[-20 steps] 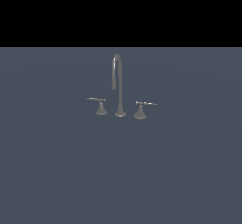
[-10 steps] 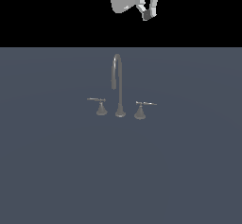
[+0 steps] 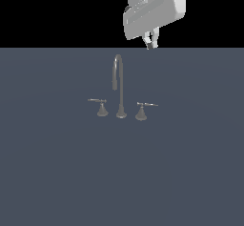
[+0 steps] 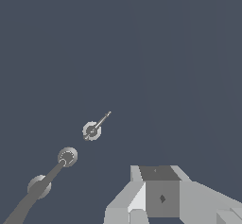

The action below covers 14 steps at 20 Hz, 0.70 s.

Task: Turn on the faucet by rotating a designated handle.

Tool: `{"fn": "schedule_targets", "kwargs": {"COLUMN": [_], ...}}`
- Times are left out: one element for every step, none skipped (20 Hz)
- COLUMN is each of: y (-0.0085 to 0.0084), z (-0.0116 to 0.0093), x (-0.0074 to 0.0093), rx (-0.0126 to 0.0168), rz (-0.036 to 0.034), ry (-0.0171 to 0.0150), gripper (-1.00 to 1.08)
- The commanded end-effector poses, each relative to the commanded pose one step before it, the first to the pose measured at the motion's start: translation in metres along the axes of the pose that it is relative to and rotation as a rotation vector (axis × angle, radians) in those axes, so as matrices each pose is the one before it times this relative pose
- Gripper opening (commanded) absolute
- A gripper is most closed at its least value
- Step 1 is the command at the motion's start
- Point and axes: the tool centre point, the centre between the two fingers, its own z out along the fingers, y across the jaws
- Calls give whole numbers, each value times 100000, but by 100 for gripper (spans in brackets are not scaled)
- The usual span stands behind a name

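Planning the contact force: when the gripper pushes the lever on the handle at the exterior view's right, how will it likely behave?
The handle looks like rigid grey metal, so it probably won't flex. Its flared base sits on the surface, so the lever likely pivots rather than slides or tips. The lever is thin and smooth, so the gripper might slip off.

The arm (image 3: 152, 5) runs off the top of the exterior view, so only its last white part shows. The gripper (image 3: 150, 43) is too small there to tell how its jaws stand. In the wrist view its body is cut by the edge, and the spout (image 4: 33, 192) runs out at the corner.
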Motion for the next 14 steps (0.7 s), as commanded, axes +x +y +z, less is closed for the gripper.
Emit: {"fn": "schedule_targets", "kwargs": {"y": [-944,-370,-366,-363,-358,-353,-348,-341,-335,-327,-320,-312,-303,-295], "z": [1802,721,725,728,731,733,735,737,738,738,739,738,737,736], "x": [630,209,195,180,166,152,139,127,115,103,92,83,74,65], "rx": [345,193,218,241,263,284,303,321,337,352,365,378,388,397], "rz": [5393,2115,2125,2134,2146,2158,2171,2186,2201,2218,2235,2255,2275,2294], "ry": [-639,-345,-377,-410,-444,-478,-513,-548,-584,-620,-656,-692,-729,-765], "gripper": [-100,-100,-100,-100,-100,-100,-100,-100,-100,-100,-100,-100,-100,-100]}}
